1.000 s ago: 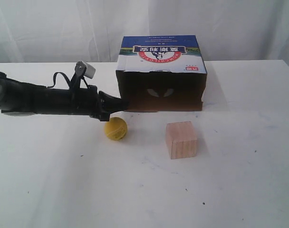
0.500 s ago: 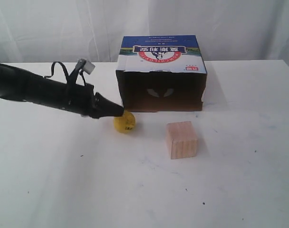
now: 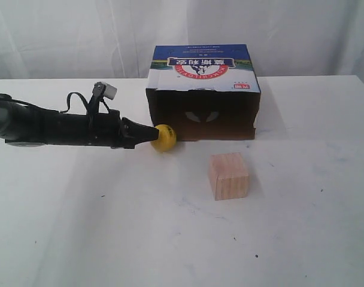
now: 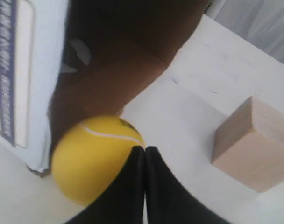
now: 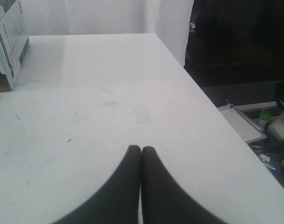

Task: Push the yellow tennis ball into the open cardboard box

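The yellow tennis ball (image 3: pixel 164 137) (image 4: pixel 93 156) rests on the white table right at the left front corner of the open cardboard box (image 3: pixel 203 89) (image 4: pixel 104 70), whose dark brown inside faces the camera. My left gripper (image 3: pixel 155 135) (image 4: pixel 145 149) is shut, with nothing between its fingers, and its tip touches the ball's left side. My right gripper (image 5: pixel 141 150) is shut and empty over bare table near the right edge; the exterior view does not show it.
A light wooden cube (image 3: pixel 228 175) (image 4: pixel 254 142) stands in front of the box, to the right of the ball. The table's right edge (image 5: pixel 198 88) drops off to dark floor. A corner of the box (image 5: pixel 9 32) shows in the right wrist view.
The left gripper has swept right and toward the box, pushing the ball from open table up to the box's left front corner. The cube and box have not moved.
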Motion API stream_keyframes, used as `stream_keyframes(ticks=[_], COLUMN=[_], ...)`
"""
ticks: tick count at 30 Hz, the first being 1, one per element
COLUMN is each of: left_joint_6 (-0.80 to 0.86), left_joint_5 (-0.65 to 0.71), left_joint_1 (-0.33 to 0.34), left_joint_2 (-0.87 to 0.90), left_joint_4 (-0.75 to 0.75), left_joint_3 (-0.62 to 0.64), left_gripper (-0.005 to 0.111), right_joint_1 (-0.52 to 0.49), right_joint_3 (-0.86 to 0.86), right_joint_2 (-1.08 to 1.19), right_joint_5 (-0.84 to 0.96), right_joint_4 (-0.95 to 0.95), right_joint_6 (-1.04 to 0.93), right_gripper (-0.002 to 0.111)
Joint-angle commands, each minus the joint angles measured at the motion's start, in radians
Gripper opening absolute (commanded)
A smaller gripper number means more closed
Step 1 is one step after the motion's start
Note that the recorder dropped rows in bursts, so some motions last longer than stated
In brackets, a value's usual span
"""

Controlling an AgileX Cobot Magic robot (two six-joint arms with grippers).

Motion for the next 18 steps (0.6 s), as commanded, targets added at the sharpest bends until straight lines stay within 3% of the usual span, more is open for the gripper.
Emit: stream_keyframes(ticks=[1, 7, 11, 15, 18], left_joint_6=[-0.048, -0.063, -0.131, -0.135, -0.07], left_joint_5=[0.074, 0.073, 0.136, 0.13, -0.109], left_joint_1=[0.0, 0.0, -0.001, -0.061, -0.155], left_joint_2=[-0.001, -0.001, 0.001, 0.026, 0.046], left_joint_4=[0.123, 0.149, 0.258, 0.254, 0.232], left_joint_3=[-0.001, -0.001, -0.001, -0.001, -0.003], left_gripper=[0.0, 0.0, 0.0, 0.0, 0.0], right_joint_1=[0.0, 0.0, 0.0, 0.0, 0.0], right_joint_3=[0.002, 0.002, 0.002, 0.002, 0.002], right_joint_2=[-0.006, -0.006, -0.006, -0.006, -0.006], right_joint_5=[-0.013, -0.013, -0.013, -0.013, -0.013], right_joint_4=[-0.004, -0.004, -0.004, -0.004, -0.004], right_joint_6=[0.005, 0.005, 0.005, 0.005, 0.005], right_gripper=[0.0, 0.0, 0.0, 0.0, 0.0])
